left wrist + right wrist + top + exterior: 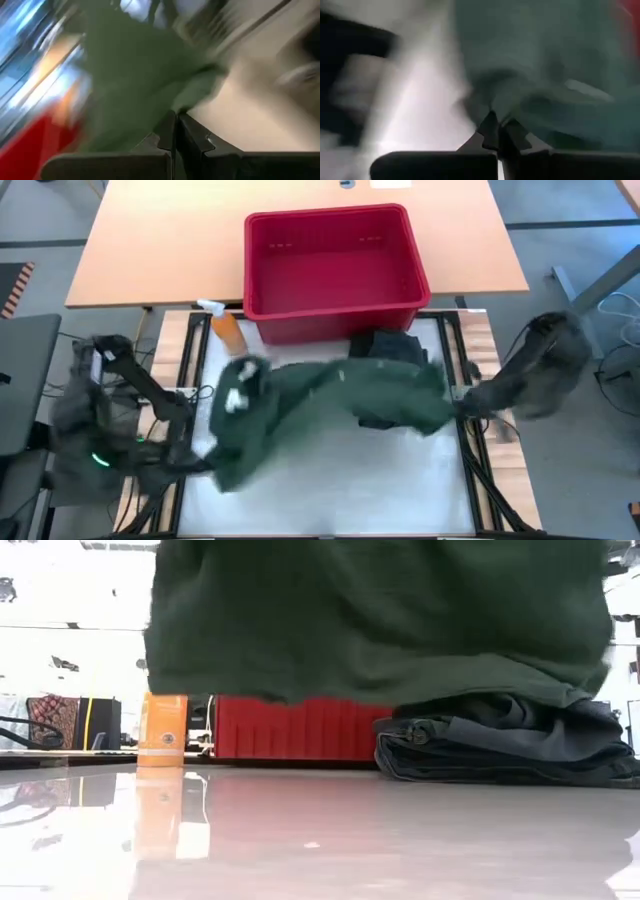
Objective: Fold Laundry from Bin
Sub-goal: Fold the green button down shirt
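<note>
Apparently dk green garment (330,395), stretched, hanging midair

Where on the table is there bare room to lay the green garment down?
Free: the near table surface, in front of the green garment. Crowded: the far edge, with the red bin, orange bottle and dark garment pile.

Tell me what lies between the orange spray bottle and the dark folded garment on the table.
In the low view, the ribbed side of the red plastic bin shows between the orange spray bottle and the dark folded garment, set farther back, under the hanging dark green garment.
</note>
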You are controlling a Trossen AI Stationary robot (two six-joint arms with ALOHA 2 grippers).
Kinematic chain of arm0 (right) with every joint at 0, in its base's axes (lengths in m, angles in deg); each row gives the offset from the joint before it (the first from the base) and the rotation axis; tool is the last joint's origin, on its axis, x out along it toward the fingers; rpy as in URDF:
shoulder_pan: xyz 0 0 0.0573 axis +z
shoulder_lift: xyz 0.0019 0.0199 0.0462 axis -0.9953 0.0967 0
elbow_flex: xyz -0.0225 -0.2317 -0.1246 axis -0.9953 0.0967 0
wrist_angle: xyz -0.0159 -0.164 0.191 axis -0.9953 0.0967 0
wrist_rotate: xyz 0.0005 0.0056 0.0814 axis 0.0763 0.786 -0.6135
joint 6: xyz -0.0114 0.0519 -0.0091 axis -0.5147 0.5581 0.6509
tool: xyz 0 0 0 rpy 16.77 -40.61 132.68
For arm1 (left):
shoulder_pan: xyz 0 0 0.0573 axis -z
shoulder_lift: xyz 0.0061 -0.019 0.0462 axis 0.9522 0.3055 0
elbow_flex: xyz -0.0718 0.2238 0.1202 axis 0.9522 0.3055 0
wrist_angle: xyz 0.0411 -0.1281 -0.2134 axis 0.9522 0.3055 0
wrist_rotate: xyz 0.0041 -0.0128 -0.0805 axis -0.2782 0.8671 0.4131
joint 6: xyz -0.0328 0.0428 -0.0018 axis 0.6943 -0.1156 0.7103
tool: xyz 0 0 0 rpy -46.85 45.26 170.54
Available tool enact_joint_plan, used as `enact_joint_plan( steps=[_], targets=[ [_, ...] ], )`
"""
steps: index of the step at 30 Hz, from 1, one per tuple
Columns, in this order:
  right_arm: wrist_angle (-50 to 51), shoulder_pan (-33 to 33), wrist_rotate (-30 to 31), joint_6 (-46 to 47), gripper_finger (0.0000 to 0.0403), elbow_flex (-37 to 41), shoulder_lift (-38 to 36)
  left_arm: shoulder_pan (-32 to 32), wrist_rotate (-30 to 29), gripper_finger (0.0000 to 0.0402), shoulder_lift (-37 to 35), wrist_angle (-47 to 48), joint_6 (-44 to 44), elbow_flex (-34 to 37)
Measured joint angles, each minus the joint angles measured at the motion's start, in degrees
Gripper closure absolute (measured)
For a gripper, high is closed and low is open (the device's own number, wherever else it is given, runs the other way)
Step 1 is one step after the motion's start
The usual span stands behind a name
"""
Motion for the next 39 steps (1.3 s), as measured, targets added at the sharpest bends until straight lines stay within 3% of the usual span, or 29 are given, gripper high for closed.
enact_joint_plan(
  steps=[4,6,9,14,17,22,24,26,27,29,34,39],
  targets=[
    [18.3,-0.7,11.1,28.7,0.0383,6.6,1.7,-2.6,-11.9,0.0401,1.1,16.0,22.5,5.8],
    [16.9,-1.7,11.1,31.5,0.0379,8.9,-0.7,-3.9,-11.9,0.0401,1.1,19.4,28.0,7.2],
    [14.3,-2.2,12.4,31.3,0.0381,9.8,-2.5,-4.8,-15.6,0.0401,0.9,20.4,28.5,7.4],
    [15.2,-3.7,21.8,25.0,0.0386,8.7,-0.7,-5.0,-21.0,0.0401,0.9,20.2,26.1,6.0],
    [17.3,-5.0,30.8,23.3,0.0386,6.5,-0.7,-4.5,-25.6,0.0401,0.4,21.4,26.1,4.2],
    [11.6,-8.3,41.9,13.5,0.0386,-4.2,-0.1,-5.4,-34.3,0.0401,0.1,21.1,24.6,-1.6],
    [1.9,-7.8,40.7,0.9,0.0386,-8.5,0.7,-5.0,-36.6,0.0401,0.0,18.8,20.9,-3.6],
    [-4.0,-5.6,32.8,-12.5,0.0386,-8.9,2.1,-4.3,-36.8,0.0401,0.0,16.1,17.0,-4.5],
    [-2.3,-4.5,29.9,-15.5,0.0386,-7.8,3.1,-3.9,-36.6,0.0401,0.0,15.7,16.0,-4.6],
    [6.8,-3.9,31.3,-15.6,0.0386,-5.1,4.7,-3.3,-36.0,0.0401,0.1,16.2,15.6,-4.6],
    [16.4,-9.2,43.1,-14.3,0.0385,-4.2,11.4,-3.9,-35.8,0.0401,0.5,17.5,16.7,-4.6],
    [17.5,-11.4,41.6,-18.0,0.0378,-5.6,11.7,-4.2,-35.9,0.0401,0.5,17.5,16.8,-4.6]
  ],
)
